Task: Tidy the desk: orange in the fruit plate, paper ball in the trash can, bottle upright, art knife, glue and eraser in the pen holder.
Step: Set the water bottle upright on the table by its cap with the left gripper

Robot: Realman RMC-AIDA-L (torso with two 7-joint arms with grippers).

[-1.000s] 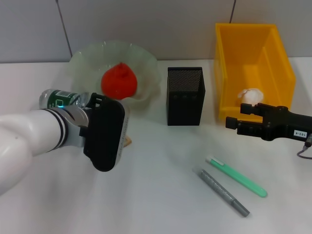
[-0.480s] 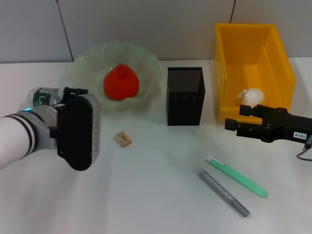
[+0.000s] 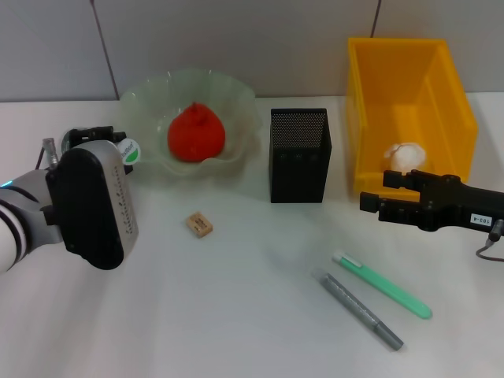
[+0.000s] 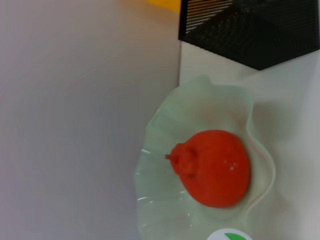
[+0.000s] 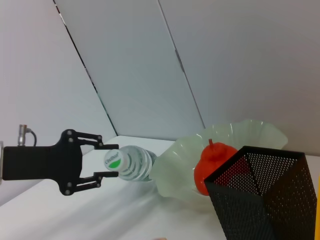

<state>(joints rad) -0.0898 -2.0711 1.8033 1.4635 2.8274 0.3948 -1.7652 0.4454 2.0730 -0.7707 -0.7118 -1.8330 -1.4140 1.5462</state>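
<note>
The orange (image 3: 195, 132) lies in the fruit plate (image 3: 236, 98), also seen in the left wrist view (image 4: 216, 167). The bottle (image 3: 128, 151) is held tilted beside the plate; only its cap shows past my left arm. My left gripper (image 3: 118, 142) is shut on its cap end (image 5: 114, 161). The paper ball (image 3: 403, 153) rests in the trash can (image 3: 457, 110). The eraser (image 3: 199, 224) lies alone on the desk. A green art knife (image 3: 382, 285) and a grey glue stick (image 3: 356, 309) lie in front of the pen holder (image 3: 300, 155). My right gripper (image 3: 376, 190) hovers open before the trash can.
The pen holder stands between the fruit plate and the trash can, against a grey wall. White desk (image 3: 252, 331) stretches from the eraser to the front edge. My left forearm (image 3: 87, 205) covers the desk's left side.
My left arm has swung left and back, uncovering the eraser. The bottle shifted with it and its cap now shows beside the plate. The right gripper has barely moved.
</note>
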